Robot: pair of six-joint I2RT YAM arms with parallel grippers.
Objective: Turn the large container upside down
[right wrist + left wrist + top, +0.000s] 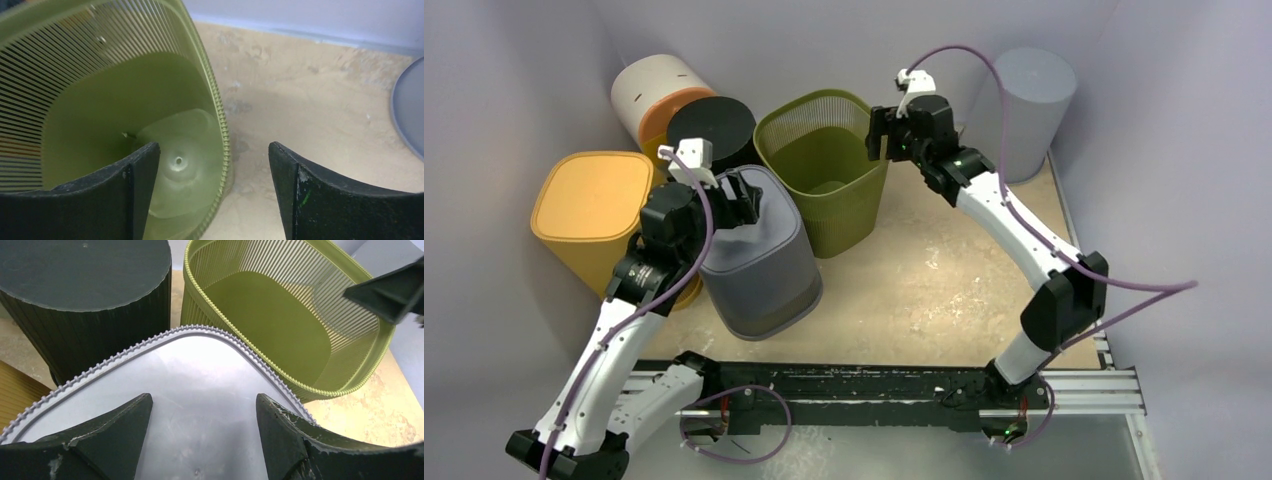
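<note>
The flip has not begun. The green basket (844,215) stands upright at about 12 o'clock on the bench (944,280), mouth open to the ceiling and its floor visible inside. It is the only container shown mouth up, so it is taken to be the task's container. What looks done is the approach, while the grip, the lift and the turn-over are all left to do.

The right hand (879,140) hangs at the basket's 3 o'clock rim. In the wrist view the right hand (212,150) is spread wide and straddles the wall of the basket (100,125), one finger over the inside and the other over the bare bench outside. The fingers are apart from the rim and pinch nothing. The right arm rises from its base at 5 o'clock, bends at an elbow out near 3 o'clock, and reaches its forearm back toward 11 o'clock, wrist tipped down.

The left hand (739,195) sits over the 12 o'clock edge of a grey bin (764,270), which lies at about 8 o'clock from the basket. The bin seems base up and leaning a little. In its own view the left hand (203,400) is also spread, with the bin's flat grey face (200,365) between the fingers and nothing pinched. Whether the fingers touch that face cannot be told.
</note>
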